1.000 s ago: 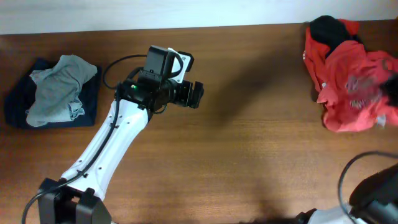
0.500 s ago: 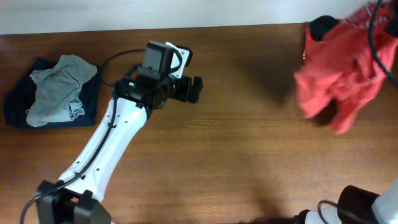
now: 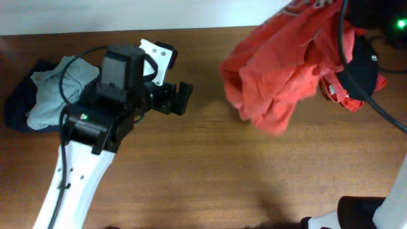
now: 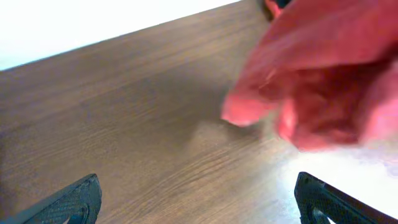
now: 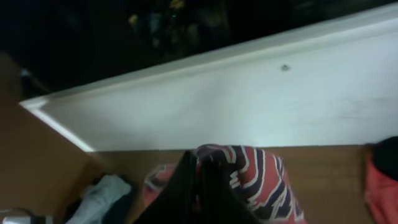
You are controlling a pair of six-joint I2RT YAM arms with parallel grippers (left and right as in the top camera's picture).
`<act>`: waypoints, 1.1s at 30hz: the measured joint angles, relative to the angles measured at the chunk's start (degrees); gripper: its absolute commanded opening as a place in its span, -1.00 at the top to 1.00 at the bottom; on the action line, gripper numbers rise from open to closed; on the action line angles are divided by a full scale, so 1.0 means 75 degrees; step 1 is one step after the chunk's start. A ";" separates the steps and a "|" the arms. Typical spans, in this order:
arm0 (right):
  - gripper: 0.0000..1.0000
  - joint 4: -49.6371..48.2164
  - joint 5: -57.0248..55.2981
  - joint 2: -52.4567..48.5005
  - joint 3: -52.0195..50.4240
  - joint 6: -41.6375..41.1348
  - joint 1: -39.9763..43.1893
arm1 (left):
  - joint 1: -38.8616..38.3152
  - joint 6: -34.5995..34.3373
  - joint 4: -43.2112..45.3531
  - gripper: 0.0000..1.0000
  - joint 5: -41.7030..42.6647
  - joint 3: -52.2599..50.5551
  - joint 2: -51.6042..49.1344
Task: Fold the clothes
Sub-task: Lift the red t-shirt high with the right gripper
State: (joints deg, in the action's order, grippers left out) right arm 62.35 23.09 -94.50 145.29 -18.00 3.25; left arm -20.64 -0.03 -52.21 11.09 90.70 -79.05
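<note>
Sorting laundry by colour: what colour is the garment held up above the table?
The garment is red, best seen overhead.

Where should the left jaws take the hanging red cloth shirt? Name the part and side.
Probably grip the lowest bunched edge of the red cloth shirt, coming from the left: it dangles from the right jaws, and that edge faces the open left jaws.

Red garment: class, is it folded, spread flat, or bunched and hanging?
Bunched and hanging, not folded. The red garment droops in crumpled folds above the table, pinched by the right tool.
</note>
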 measured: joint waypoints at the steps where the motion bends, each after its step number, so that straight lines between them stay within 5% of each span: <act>1: 0.92 0.0020 0.0000 0.0000 0.0000 -0.0009 -0.0099 | 0.0000 0.0096 -0.0020 -0.97 0.0152 0.0006 0.0000; 17: 0.92 0.0262 -0.0006 -0.0283 0.0000 -0.0315 -0.0286 | -0.1306 0.1763 0.0726 -0.97 0.1751 0.0003 -0.0583; 33: 0.92 0.0070 -0.1437 -0.0656 0.0000 -0.1521 -0.1329 | -0.2451 -0.0023 0.2119 -0.97 0.0764 0.0003 -0.0994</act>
State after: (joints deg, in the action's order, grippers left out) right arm 62.87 12.32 -99.42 145.29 -29.41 -6.72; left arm -39.03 -0.21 -36.32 16.82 90.72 -86.50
